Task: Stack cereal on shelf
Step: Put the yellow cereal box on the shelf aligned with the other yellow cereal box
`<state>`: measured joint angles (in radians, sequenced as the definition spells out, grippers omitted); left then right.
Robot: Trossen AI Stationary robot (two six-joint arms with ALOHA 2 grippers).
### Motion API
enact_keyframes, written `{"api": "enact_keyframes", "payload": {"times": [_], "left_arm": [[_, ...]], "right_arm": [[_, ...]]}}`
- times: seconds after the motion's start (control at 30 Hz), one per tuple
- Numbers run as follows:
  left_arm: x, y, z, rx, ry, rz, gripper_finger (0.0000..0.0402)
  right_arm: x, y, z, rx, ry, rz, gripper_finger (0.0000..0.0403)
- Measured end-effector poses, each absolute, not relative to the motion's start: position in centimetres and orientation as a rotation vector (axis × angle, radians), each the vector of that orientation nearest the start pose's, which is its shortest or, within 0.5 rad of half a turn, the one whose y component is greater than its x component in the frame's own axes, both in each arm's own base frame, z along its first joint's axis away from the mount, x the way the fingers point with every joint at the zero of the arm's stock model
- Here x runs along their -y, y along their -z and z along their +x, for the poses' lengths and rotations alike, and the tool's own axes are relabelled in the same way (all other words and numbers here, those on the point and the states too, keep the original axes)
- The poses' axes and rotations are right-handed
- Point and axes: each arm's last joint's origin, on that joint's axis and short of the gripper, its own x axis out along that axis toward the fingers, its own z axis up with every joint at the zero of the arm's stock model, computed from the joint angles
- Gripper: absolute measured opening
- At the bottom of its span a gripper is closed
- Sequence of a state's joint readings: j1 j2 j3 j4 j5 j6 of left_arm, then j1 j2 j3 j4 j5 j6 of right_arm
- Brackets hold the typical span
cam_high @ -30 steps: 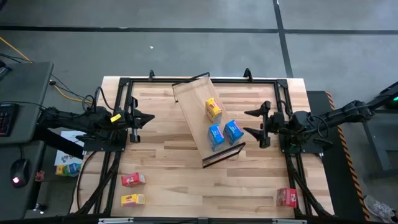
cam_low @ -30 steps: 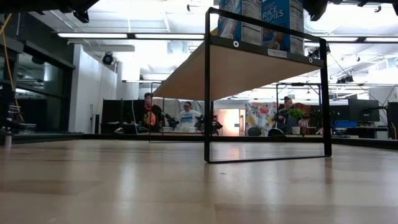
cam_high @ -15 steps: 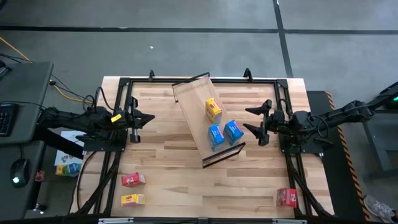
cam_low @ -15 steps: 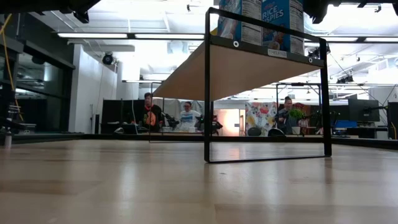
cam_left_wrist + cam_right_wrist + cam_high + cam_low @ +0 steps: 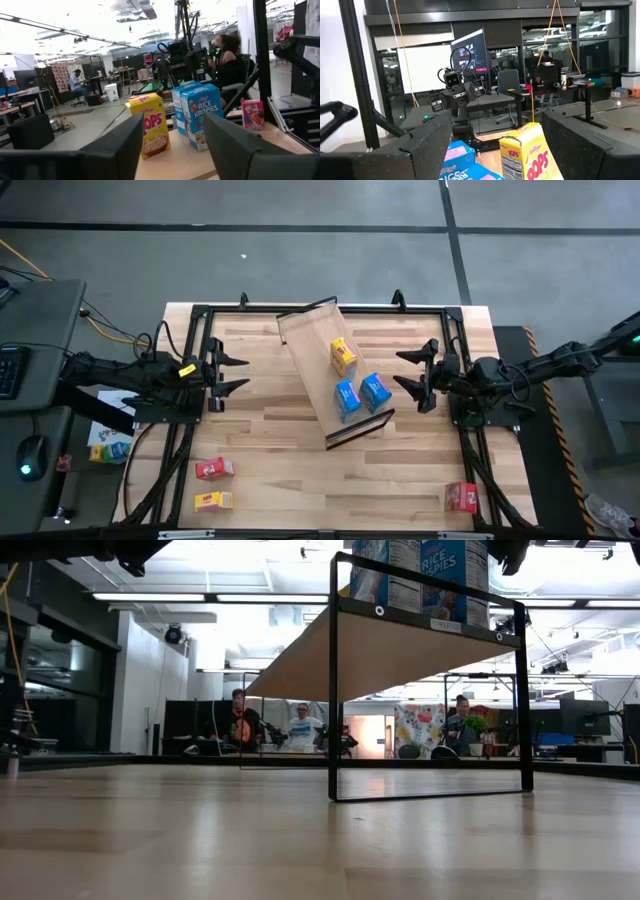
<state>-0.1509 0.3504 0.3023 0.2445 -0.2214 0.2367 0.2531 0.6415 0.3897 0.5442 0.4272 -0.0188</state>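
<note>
The shelf, a light-wood board on a dark metal frame, stands slanted at the table's middle. On the board stand a yellow cereal box and two blue ones; the left wrist view shows the yellow box and a blue box upright. A red box and a yellow box lie on the table near its front left, another red box at the front right. My left gripper is open left of the shelf, my right gripper open right of it, both empty.
A dark metal frame runs along the table's far, left and right edges, and the arms' bases sit on it. Bare tabletop lies between the shelf and the front edge. People sit in the room behind the table.
My left gripper has opened in place; its fingertips, together before, now stand apart. My right gripper has shifted slightly; nothing else has moved.
</note>
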Motion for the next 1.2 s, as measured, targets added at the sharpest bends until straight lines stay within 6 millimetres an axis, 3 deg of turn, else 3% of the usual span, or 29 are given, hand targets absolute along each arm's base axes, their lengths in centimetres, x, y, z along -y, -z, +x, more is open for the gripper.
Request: {"api": "enact_keyframes", "payload": {"times": [0.1,0.2,0.3,0.4,0.47,1.03,1.2], "left_arm": [[1.09,-26.11,11.34,0.185,-0.091,0.199,0.0213],[1.09,-26.11,11.34,0.185,-0.091,0.199,0.0215],[1.09,-26.11,11.34,0.185,-0.091,0.199,0.0214],[1.09,-26.11,11.34,0.185,-0.09,0.199,0.0214],[1.09,-26.11,11.34,0.185,-0.09,0.199,0.0215],[1.1,-26.1,11.35,0.186,-0.082,0.145,0.0216],[1.61,-26.15,11.86,0.205,0.068,0.112,0.0216]], "right_arm": [[-2.66,-28.54,14.91,0.276,0.165,0.121,0.0282],[-2.67,-28.57,14.89,0.28,0.155,0.145,0.0236],[-2.64,-28.67,14.74,0.289,0.148,0.173,0.0159],[-2.73,-28.67,14.76,0.288,0.116,0.173,0.0058],[-2.82,-28.7,14.76,0.29,0.09,0.161,0.0016],[-2.9,-28.62,14.8,0.282,0.061,0.156,0.001],[-2.91,-28.62,14.8,0.282,0.059,0.154,0.0011]]}}
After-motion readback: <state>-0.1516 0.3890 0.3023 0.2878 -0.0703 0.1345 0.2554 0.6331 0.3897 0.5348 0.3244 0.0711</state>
